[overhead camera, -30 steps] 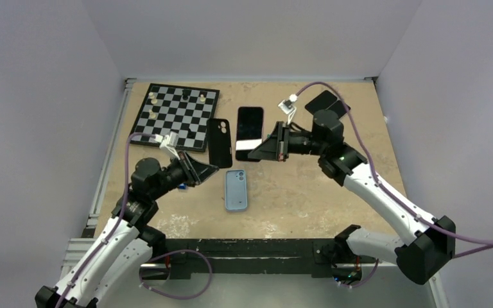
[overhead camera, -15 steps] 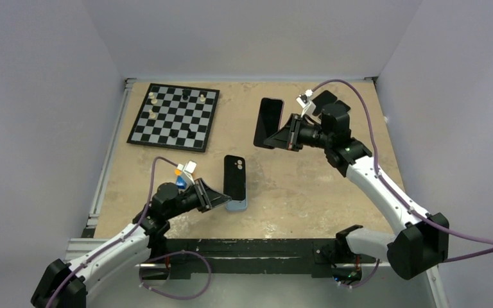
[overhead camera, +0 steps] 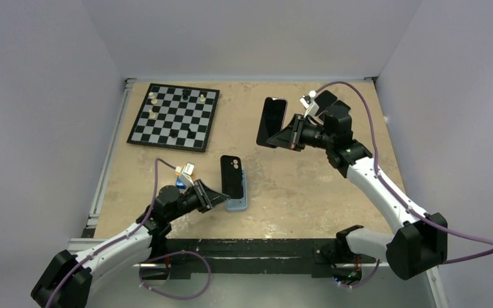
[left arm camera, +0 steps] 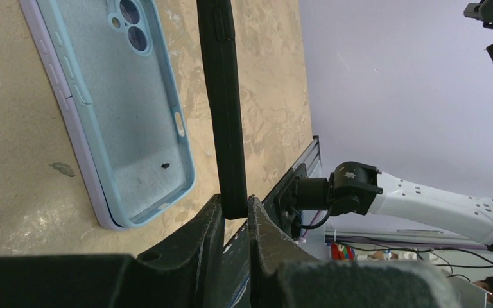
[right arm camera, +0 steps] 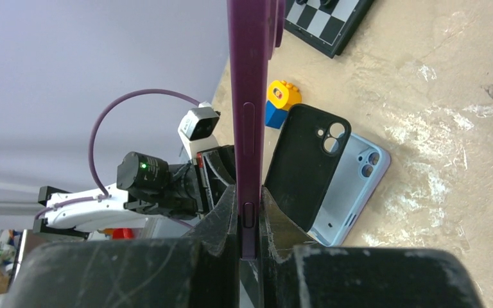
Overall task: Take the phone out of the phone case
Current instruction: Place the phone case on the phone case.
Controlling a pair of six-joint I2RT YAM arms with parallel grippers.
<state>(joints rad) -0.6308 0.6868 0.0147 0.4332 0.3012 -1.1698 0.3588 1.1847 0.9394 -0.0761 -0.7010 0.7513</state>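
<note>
a sandy tabletop [overhead camera: 308,186] seen from above, with two robot arms reaching in from its near edge. the left claw [overhead camera: 221,197], low at near centre, is pressed together on the near end of a black phone case [overhead camera: 232,176]. it pinches the case so that it is held roughly flat, camera cutout toward the far end. the left wrist view shows this case edge-on in the grip. just beside it a light blue case [left arm camera: 122,109] lies flat, open side up, on the tabletop, free of the claw. whether the two cases touch cannot be told. the right claw [overhead camera: 275,141], raised at far right of centre, pinches the near end of the phone [overhead camera: 271,120]. the phone is held roughly flat in the air, well apart from both cases, and its side rim looks purple in the right wrist view. a chessboard [overhead camera: 174,117] lies at far left. a small yellow and blue block [right arm camera: 275,106] sits near the left arm.
</note>
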